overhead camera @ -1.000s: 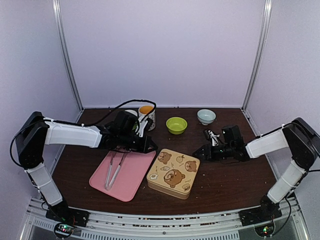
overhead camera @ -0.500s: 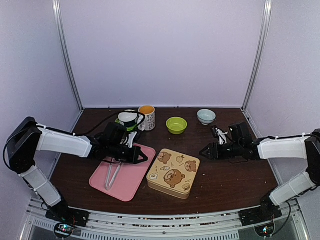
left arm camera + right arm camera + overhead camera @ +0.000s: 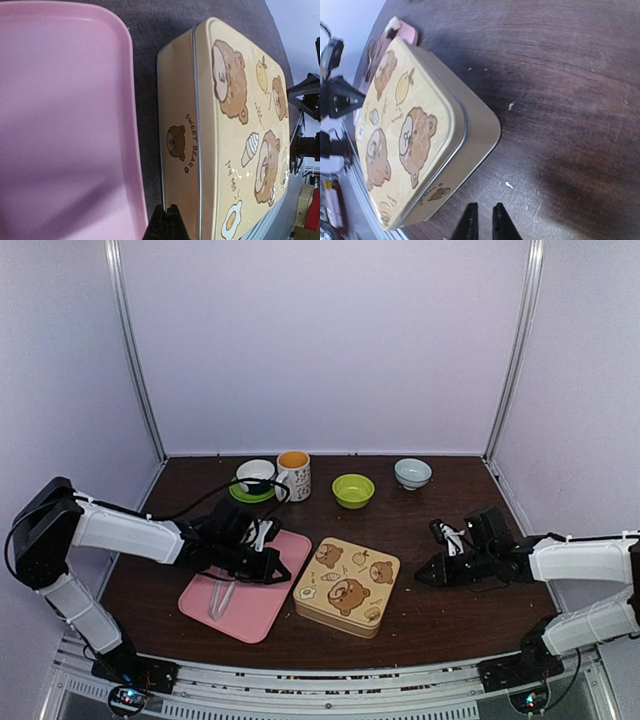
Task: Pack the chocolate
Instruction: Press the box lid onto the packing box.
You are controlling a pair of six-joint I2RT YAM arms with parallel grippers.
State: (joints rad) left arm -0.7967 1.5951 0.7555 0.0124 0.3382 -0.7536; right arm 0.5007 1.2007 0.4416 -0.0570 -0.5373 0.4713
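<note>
The L gripper (image 3: 167, 223) is seen fully shut, tips pressed together w/ nothing held, poised low over the R edge of the pink tray (image 3: 245, 615). The white tongs (image 3: 221, 598) are left lying on that tray behind the tips, ungripped. Well beyond the L jaws, a white cup (image 3: 256, 474) on a green saucer and a mug (image 3: 295, 476) are stood at the back. The bear-print tin (image 3: 347, 587) is found just ahead of the L tips, lid on, one side wall turned toward them. It is close to square, so no real long axis is offered, tho it is set slightly skewed to the table (image 3: 460, 615) edge. A green bowl (image 3: 353, 490) is stood beyond it, w/ a pale bowl (image 3: 412, 473) further R. No choc. can be made out in any view; whether it is kept under the lid or down in the back vessels can't be told. The R gripper (image 3: 483, 223) is seen nearly closed, w/ a slim gap left btw the tips and nothing in it, low over the table. The tin's R corner is found ahead & to the L of those jaws, near but not touched. The tin is thus bracketed by both jaw sets, w/ the L judged marginally nearer. Lid removal is judged the likely next need, approach to be made inward from either flank.
</note>
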